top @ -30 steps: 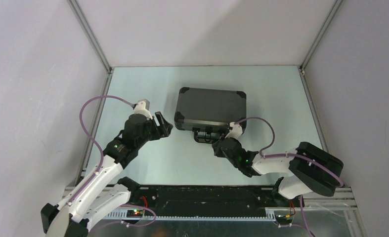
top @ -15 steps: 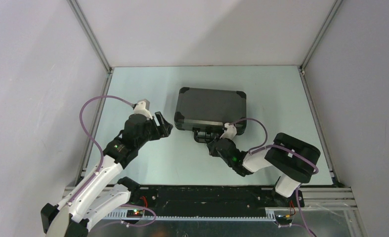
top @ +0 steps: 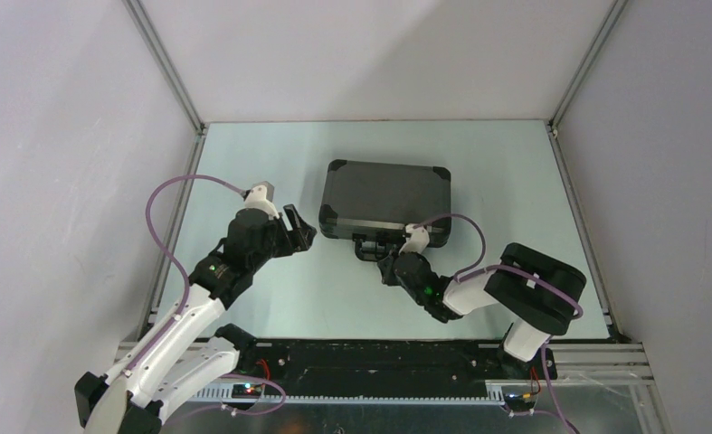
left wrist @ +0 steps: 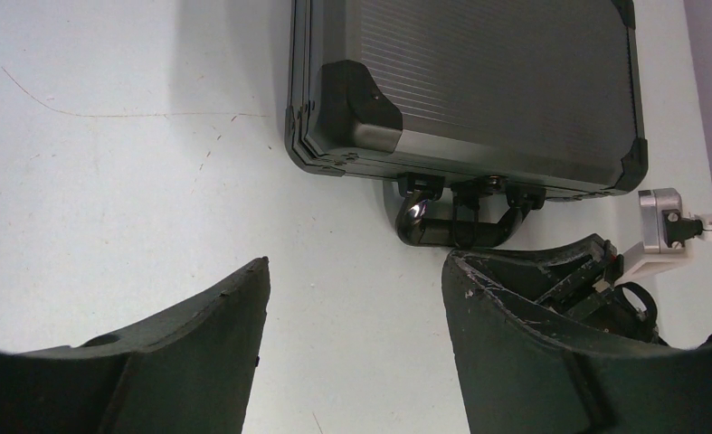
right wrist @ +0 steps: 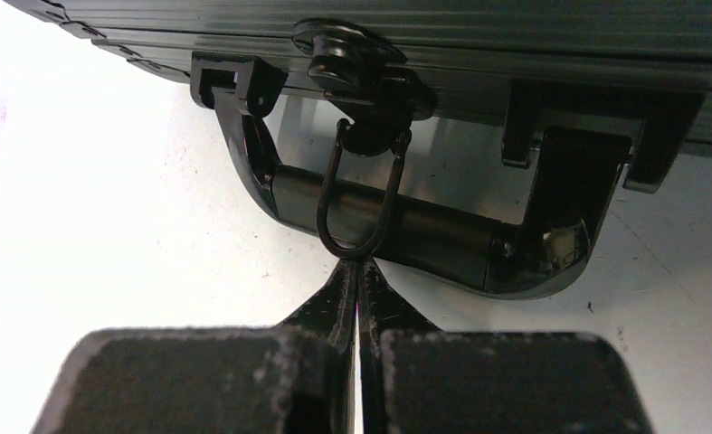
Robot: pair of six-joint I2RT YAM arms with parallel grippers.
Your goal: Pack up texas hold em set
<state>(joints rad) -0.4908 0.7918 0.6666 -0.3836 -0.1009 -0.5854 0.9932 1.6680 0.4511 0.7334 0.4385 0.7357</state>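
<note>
Closed briefcase at table centre, long axis left-right, handle on lower edge; right gripper, nearer, fully closed, tips touching wire latch loop just above; left gripper parted, empty.

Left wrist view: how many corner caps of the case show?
3: near-left cap, near-right cap, far-right cap at the frame's top edge. The far-left corner is out of frame.
</note>
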